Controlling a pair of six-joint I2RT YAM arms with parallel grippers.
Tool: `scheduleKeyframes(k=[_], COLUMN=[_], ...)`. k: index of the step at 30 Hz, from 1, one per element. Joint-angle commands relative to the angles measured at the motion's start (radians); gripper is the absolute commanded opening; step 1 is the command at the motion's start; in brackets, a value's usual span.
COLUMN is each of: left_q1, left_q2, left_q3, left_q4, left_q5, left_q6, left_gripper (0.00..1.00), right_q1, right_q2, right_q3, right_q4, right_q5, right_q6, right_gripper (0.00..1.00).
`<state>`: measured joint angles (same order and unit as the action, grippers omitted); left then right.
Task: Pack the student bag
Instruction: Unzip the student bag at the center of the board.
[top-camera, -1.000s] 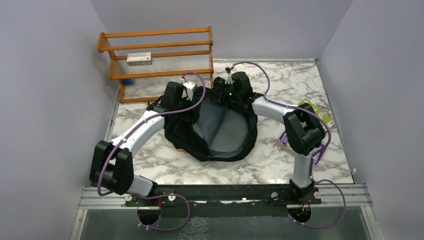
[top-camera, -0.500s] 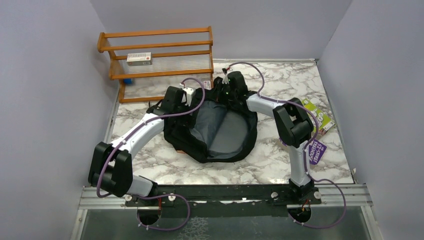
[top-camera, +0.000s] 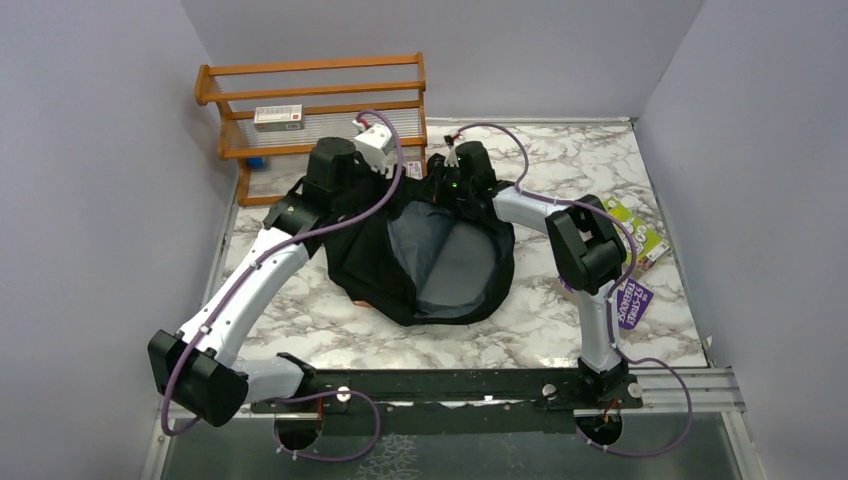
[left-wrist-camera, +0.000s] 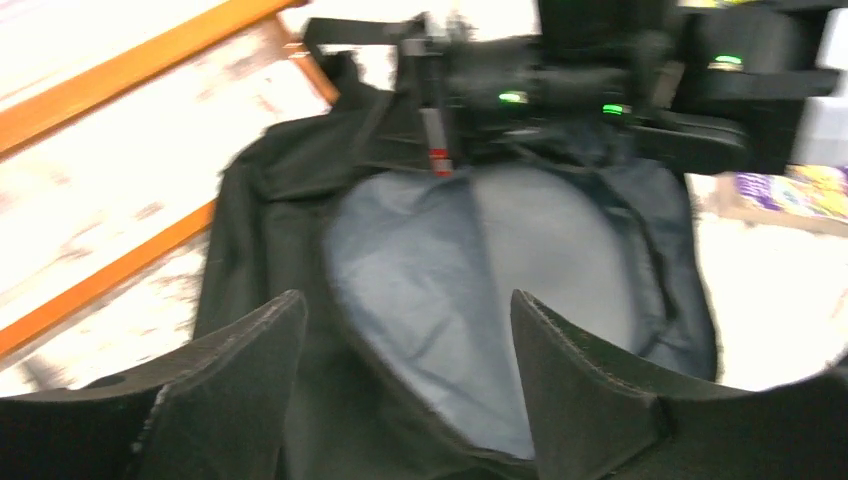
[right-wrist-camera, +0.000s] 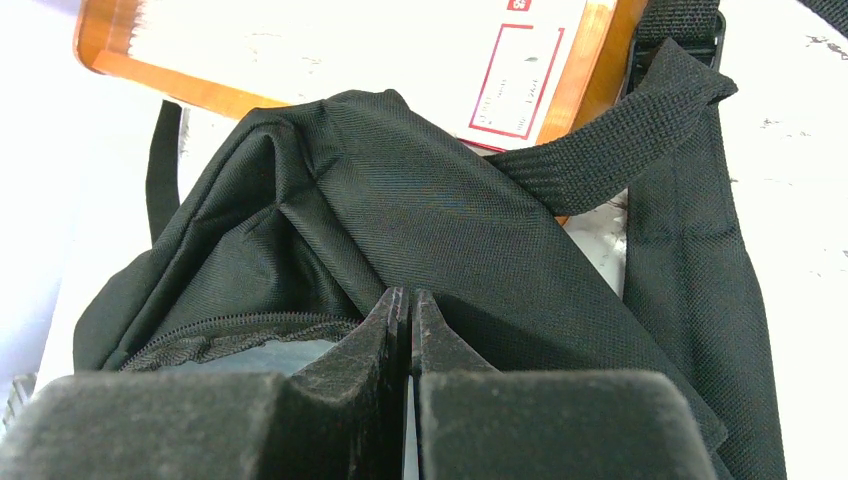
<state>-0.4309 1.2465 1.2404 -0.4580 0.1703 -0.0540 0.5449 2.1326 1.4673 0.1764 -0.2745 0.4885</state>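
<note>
The student bag (top-camera: 440, 255) lies in the middle of the marble table, a black backpack with its mouth open and its grey lining (left-wrist-camera: 470, 280) showing. At the bag's far rim my right gripper (top-camera: 452, 196) is shut, its tips (right-wrist-camera: 408, 292) pinching the black fabric just beside the zipper edge (right-wrist-camera: 230, 330). My left gripper (left-wrist-camera: 408, 297) hangs open over the left side of the mouth, with nothing between its fingers. From there I see the right gripper (left-wrist-camera: 440, 150) across the opening. A black strap (right-wrist-camera: 600, 150) runs off past the far rim.
A wooden rack (top-camera: 320, 100) stands at the back left, a small white box (top-camera: 278, 117) on its shelf and a white card (right-wrist-camera: 520, 80) on its base by the bag. Colourful packets (top-camera: 635, 228) and a purple one (top-camera: 628, 300) lie near the right arm.
The left arm has lifted off the bag's left rim and swung back towards the rack, gripper open. The right arm pulled the far rim slightly left, then held still.
</note>
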Motion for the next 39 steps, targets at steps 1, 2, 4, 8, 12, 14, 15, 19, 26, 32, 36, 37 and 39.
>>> scheduleKeyframes(k=[1,2,4,8,12,14,15,19,26,32,36,37,39], left_q1=[-0.185,-0.237,-0.302,-0.347,-0.349,-0.349,-0.348,-0.348,-0.348,-0.348,-0.348,-0.348,-0.348], left_q2=[-0.003,-0.004,-0.002,-0.012,-0.068,-0.108,-0.121,-0.137,-0.206,-0.140,-0.169,-0.189,-0.227], left_q3=[-0.073,-0.102,-0.171,-0.316,-0.417,-0.471,-0.497,-0.547,-0.679,-0.742,-0.716,-0.703,-0.667], left_q4=[0.055,0.079,0.120,0.180,0.152,0.143,0.138,0.088,0.143,0.239,0.255,0.256,0.249], left_q5=[0.087,0.079,0.063,0.002,-0.155,-0.255,-0.293,-0.372,-0.393,-0.407,-0.407,-0.405,-0.398], left_q6=[-0.078,-0.095,-0.142,-0.236,-0.327,-0.360,-0.376,-0.426,-0.523,-0.523,-0.508,-0.499,-0.471], left_gripper=[0.64,0.60,0.52,0.42,0.39,0.38,0.38,0.37,0.26,0.24,0.24,0.25,0.30], right_q1=[0.000,0.000,0.000,0.000,0.000,0.000,0.000,0.000,0.000,-0.001,-0.004,-0.004,-0.004], right_q2=[0.016,0.015,0.015,0.013,0.008,0.004,0.002,-0.007,-0.006,-0.046,-0.101,-0.121,-0.170], right_q3=[0.021,0.021,0.021,0.017,0.010,0.006,0.003,-0.006,-0.014,-0.077,-0.085,-0.085,-0.089], right_q4=[-0.018,-0.019,-0.022,-0.022,-0.024,-0.024,-0.023,-0.021,-0.022,0.047,0.056,0.055,0.047], right_q5=[-0.022,-0.023,-0.023,-0.025,-0.021,-0.016,-0.016,-0.016,-0.017,-0.048,-0.105,-0.118,-0.135], right_q6=[-0.009,-0.008,-0.008,-0.005,-0.008,-0.010,-0.010,-0.008,-0.012,-0.015,-0.032,-0.040,-0.060], right_gripper=[0.09,0.09,0.09,0.09,0.09,0.09,0.09,0.09,0.09,0.09,0.10,0.11,0.13])
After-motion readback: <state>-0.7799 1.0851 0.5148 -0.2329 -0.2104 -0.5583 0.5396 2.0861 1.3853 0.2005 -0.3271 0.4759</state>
